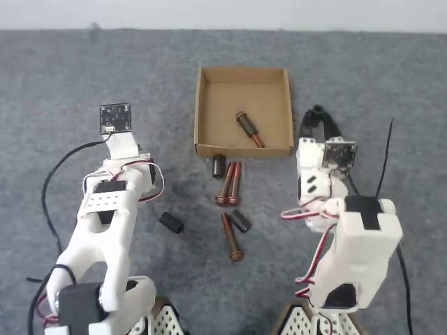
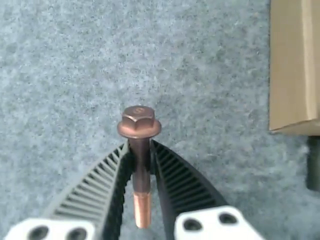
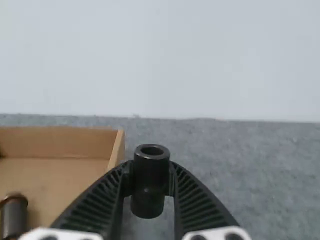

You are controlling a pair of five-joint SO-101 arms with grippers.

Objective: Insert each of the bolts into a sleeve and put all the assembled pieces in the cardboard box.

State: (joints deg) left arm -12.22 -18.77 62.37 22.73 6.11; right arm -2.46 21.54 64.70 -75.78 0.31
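Observation:
My left gripper (image 2: pixel 140 146) is shut on a copper bolt (image 2: pixel 139 131) by its shank, head outward, above the grey carpet to the left of the cardboard box (image 2: pixel 295 65). My right gripper (image 3: pixel 148 169) is shut on a black sleeve (image 3: pixel 149 182), held upright with its bore showing, just right of the cardboard box (image 1: pixel 202 112). From above, the right gripper (image 1: pixel 318 117) hangs beside the box's right wall. One assembled bolt and sleeve (image 1: pixel 248 128) lies inside the box. Two bolts (image 1: pixel 230 183) lie side by side in front of the box, and a third bolt (image 1: pixel 232 237) lies nearer me.
Loose black sleeves lie on the carpet: one sleeve (image 1: pixel 218 166) against the box's front wall, one sleeve (image 1: pixel 241 221) by the third bolt, one sleeve (image 1: pixel 171 222) near the left arm (image 1: pixel 112 202). Cables trail beside both arms. A white wall stands beyond the carpet.

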